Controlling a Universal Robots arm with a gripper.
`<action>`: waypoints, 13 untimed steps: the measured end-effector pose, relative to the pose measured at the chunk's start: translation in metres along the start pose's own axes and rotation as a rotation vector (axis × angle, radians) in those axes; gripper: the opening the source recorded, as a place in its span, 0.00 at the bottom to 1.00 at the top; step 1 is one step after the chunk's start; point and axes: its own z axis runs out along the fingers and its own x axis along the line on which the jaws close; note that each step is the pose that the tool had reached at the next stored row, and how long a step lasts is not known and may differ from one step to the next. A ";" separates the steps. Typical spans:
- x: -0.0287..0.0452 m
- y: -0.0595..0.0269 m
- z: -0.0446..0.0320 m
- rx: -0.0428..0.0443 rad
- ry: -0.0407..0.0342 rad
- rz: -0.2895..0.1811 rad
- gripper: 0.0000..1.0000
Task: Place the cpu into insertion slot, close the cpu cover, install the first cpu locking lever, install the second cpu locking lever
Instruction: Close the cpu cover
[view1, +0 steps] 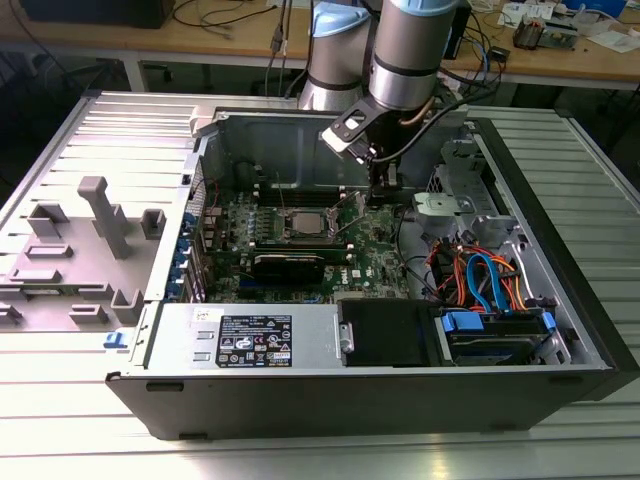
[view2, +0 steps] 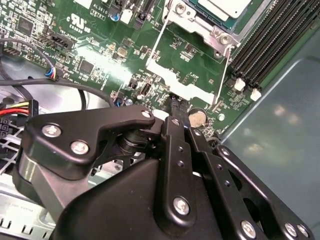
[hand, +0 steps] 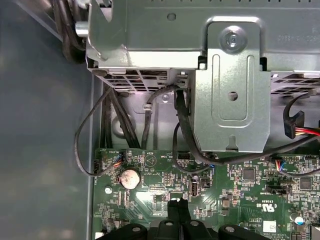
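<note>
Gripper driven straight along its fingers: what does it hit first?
Likely the green board near the coin cell; the gripper hangs just above it. Depth is unclear: the raised cpu cover edge could come first.

Support surface: slatted light-grey metal table (view1: 60, 440), its slats showing in front of the computer case (view1: 380, 400) and on both of its sides in the exterior view. The case lies directly on the table, open side up, dark front wall toward the camera. Touching the case on the exterior view's left, a smooth grey plate lies flat on the table, with grey plastic blocks (view1: 105, 215) standing on it.
</note>
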 end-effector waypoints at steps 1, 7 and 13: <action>-0.0001 -0.0004 0.0000 0.0019 -0.0001 -0.001 0.11; -0.0002 -0.0034 0.0001 0.0126 0.0004 -0.006 0.11; 0.0000 -0.0100 0.0002 0.0174 0.0005 -0.010 0.11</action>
